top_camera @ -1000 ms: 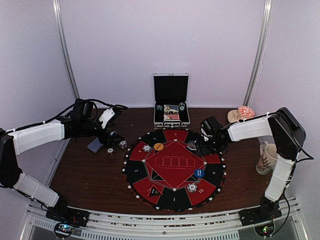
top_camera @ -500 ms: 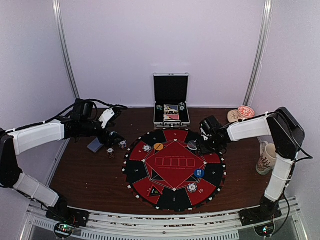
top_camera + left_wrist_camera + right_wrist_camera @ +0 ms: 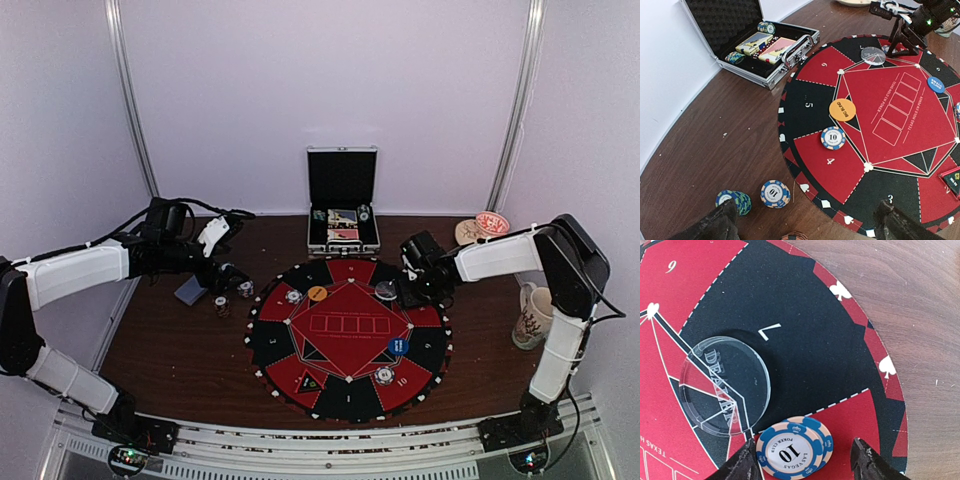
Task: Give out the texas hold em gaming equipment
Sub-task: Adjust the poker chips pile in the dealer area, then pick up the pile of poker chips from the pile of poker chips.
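**Poker chip at seat 8: right hand astride it, left hand waiting**

Poker chip (image 3: 795, 452), marked 10, lies flat at the bottom centre of the right wrist view. It sits on the round mat (image 3: 805, 315), across the dashed line between the black segment numbered 7 and a red segment. The clear dealer disc (image 3: 725, 385) lies just beside it, upper left.

1. Right hand (image 3: 802, 462): jaws partly apart and set either side of the chip. One finger stands at its rim and the other is clear of it, so nothing is gripped. This straddle probably serves a pinch across the chip's diameter.
2. Left hand (image 3: 807, 222): jaws wide and empty, high beside the mat's left edge. It hangs close to a teal chip stack (image 3: 734, 201) and a loose chip (image 3: 775, 193) on the bench (image 3: 700, 150), probably the supply for further seats.

View differences:
- In the top external view, the right hand hides the chip. Only the right wrist view shows the finger clearances.
- The left wrist view gives a closer look at the open case (image 3: 755, 45) contents and the orange disc (image 3: 842, 109).
- The grey-blue card deck (image 3: 190, 290) appears only in the top external view.
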Action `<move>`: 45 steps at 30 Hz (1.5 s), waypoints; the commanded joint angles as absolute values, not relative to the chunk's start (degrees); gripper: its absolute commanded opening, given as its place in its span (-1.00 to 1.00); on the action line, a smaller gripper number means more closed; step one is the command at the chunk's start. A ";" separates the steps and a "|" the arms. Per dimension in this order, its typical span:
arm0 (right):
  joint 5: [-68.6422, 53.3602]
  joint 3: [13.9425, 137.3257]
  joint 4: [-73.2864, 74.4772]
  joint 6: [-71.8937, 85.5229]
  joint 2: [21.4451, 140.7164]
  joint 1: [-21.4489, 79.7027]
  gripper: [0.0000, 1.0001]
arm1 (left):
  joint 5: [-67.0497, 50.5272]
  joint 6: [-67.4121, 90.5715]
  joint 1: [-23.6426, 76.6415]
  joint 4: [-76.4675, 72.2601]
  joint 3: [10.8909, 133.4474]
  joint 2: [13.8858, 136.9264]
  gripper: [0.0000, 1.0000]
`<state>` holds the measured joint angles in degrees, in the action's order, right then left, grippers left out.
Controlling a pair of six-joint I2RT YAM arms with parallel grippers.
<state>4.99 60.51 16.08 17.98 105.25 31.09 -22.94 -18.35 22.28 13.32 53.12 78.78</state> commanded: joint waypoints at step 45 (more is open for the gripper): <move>18.83 40.64 8.71 23.91 66.36 41.66 1.00 | -14.78 -15.99 19.64 9.04 54.49 86.22 0.96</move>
